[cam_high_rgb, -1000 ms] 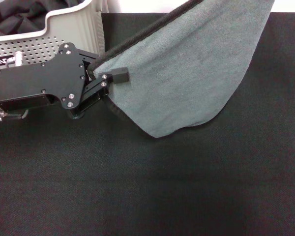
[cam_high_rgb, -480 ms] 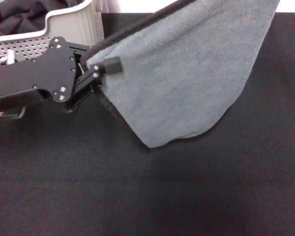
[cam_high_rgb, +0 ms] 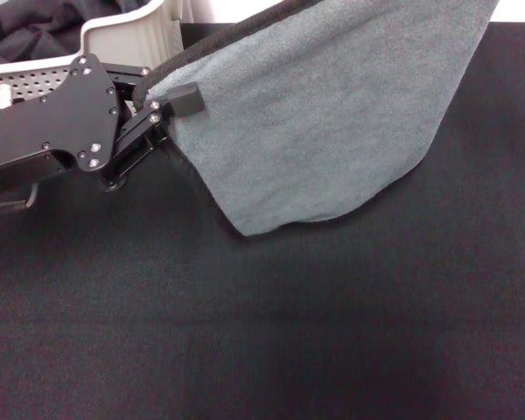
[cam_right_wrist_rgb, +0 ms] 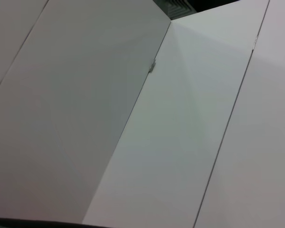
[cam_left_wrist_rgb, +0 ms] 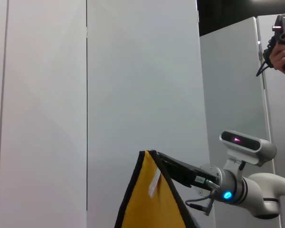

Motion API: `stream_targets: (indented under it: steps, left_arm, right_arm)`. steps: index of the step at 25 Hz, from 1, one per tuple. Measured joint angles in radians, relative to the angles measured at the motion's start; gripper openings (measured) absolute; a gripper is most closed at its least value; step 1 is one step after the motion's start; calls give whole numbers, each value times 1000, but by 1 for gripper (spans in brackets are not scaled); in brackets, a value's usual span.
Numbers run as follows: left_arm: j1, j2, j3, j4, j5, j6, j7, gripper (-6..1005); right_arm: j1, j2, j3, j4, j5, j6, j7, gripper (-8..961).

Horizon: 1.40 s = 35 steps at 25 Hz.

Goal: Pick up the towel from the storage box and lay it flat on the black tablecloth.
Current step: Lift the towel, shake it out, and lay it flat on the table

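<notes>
The grey-green towel [cam_high_rgb: 324,114] hangs stretched above the black tablecloth [cam_high_rgb: 289,332], its lower rounded edge close over the cloth. My left gripper [cam_high_rgb: 171,114] is shut on the towel's left black-bordered corner, just beside the light grey storage box [cam_high_rgb: 127,35]. The towel's other end rises out of the head view at the top right. In the left wrist view my right gripper [cam_left_wrist_rgb: 154,156] holds the peak of a black-bordered cloth [cam_left_wrist_rgb: 149,204] whose facing side looks yellow.
The storage box stands at the back left and holds dark fabric [cam_high_rgb: 35,26]. The tablecloth covers the whole table in front. A person's hand [cam_left_wrist_rgb: 282,47] with a device shows far off in the left wrist view. The right wrist view shows only white panels.
My left gripper has risen a little with the towel corner in it. The towel's hanging lower edge has shifted with it.
</notes>
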State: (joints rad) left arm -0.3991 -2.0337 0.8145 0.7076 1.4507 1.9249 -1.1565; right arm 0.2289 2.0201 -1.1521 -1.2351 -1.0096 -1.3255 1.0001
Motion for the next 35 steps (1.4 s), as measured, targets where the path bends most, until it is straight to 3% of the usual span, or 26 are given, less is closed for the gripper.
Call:
stream_targets:
  steps: [15,21,35]
  left_arm:
    - [5,-7,0,-6,-30,0,-3,35]
    - [14,6,0,-38,-92,10,2,34]
    - [30,7,0,-40,-108,32,14,38]
  right_arm:
    - [0,-1,8,18,-2,-5,-1,10]
    - [-3,-3,9,26,-2,-6,-2,10]
    - [-5,-4,13,50,1,-13,-11,11]
